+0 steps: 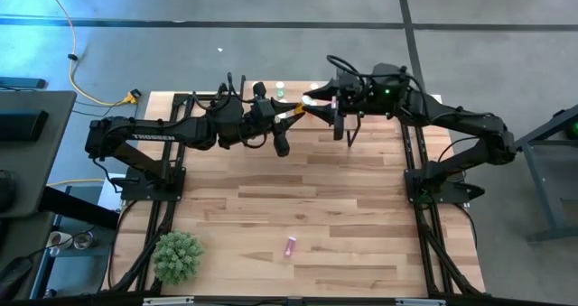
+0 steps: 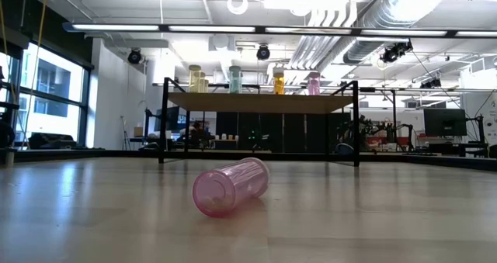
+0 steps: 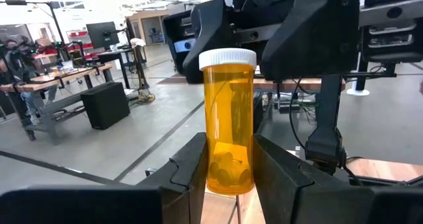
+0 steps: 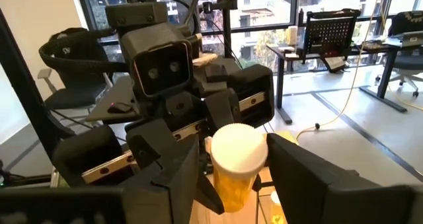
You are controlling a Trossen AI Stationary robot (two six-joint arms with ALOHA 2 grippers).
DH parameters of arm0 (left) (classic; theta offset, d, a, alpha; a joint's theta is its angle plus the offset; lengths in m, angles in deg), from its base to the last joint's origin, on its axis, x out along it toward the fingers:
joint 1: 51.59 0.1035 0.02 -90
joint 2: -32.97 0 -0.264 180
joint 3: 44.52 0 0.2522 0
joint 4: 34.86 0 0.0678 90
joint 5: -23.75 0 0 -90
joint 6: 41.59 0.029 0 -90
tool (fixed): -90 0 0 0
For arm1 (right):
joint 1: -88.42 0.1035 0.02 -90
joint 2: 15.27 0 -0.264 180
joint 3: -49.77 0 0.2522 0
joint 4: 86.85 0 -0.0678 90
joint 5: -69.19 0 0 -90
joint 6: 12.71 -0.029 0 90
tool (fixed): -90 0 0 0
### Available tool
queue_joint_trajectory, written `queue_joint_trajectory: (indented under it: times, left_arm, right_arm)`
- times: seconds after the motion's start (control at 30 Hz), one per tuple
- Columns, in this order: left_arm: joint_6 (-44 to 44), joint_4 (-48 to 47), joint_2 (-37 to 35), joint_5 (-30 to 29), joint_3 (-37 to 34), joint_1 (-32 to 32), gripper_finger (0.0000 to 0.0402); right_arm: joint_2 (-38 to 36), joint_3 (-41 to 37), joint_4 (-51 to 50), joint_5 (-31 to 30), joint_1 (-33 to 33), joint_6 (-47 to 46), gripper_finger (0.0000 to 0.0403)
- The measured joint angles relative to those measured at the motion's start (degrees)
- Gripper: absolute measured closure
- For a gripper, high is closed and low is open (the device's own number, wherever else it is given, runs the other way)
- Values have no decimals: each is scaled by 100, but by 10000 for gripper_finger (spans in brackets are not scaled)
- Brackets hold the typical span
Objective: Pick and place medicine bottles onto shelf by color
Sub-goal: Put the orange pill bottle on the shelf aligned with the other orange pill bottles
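Several bottles [image 2: 235, 78] stand on the shelf [image 2: 260, 102], the left gripper [image 3: 228, 174] grasps an orange bottle [image 3: 229, 118], and a pink bottle [image 2: 230, 187] waits.

Two dark six-joint robot arms reach in from opposite sides and meet at the far middle of the desk. The left gripper [image 3: 228, 174] points toward the right arm, its jaws pressed against both sides of an orange cylindrical medicine bottle with a white cap [image 3: 228, 118]. The right gripper [image 4: 231, 178] faces it, jaws spread either side of the bottle's cap end.
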Motion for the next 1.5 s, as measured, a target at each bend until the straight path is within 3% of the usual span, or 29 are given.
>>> queue_joint_trajectory:
  times: [0.3,0.73,1.27,1.5]
  left_arm:
    - [0,0,0,-2,0,0,305]
    - [-7,-94,0,-2,0,0,300]
    - [-459,-293,-42,-319,2,0,179]
    - [-459,-306,-125,-317,2,2,166]
  right_arm:
    - [1,0,-7,4,0,7,287]
    - [1,0,-111,0,0,-2,294]
    - [-488,0,-584,-207,-330,15,295]
    - [-707,0,-1179,-426,-547,63,295]
